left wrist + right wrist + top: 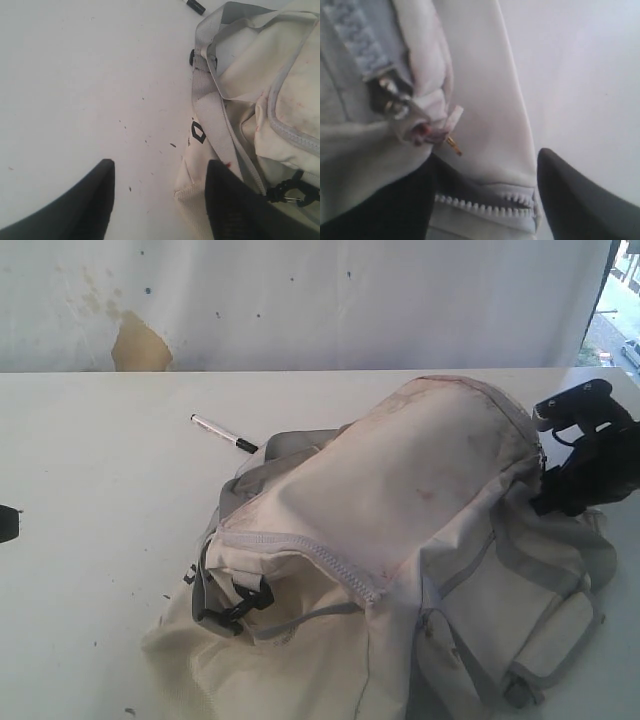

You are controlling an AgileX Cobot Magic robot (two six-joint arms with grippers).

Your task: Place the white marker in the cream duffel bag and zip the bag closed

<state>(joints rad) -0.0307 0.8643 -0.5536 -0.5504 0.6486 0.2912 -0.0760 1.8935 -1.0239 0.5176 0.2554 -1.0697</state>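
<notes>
Starting with the exterior view, none of the task looks done. The white marker lies bare on the table, just beyond the far left corner of the cream duffel bag and apart from it. The bag is slumped in a heap, and I cannot tell from here how far its mouth gapes. What remains, by my reckoning, is everything: picking up the marker, dropping it in the bag and zipping the bag shut. The right gripper is pressed against the bag's right end, its arm reaching in low from that side.

Seen from the left wrist, the left gripper hangs over the table at the bag's near left corner. Its fingers are spread and hold nothing. The marker's black cap shows beyond the bag's grey strap, well apart from this gripper.

From the right wrist, the right gripper's fingers stand wide apart, straddling the zipper teeth at the bag's end. They look released rather than pinching. The metal zipper pull sits further up the bag, untouched.
</notes>
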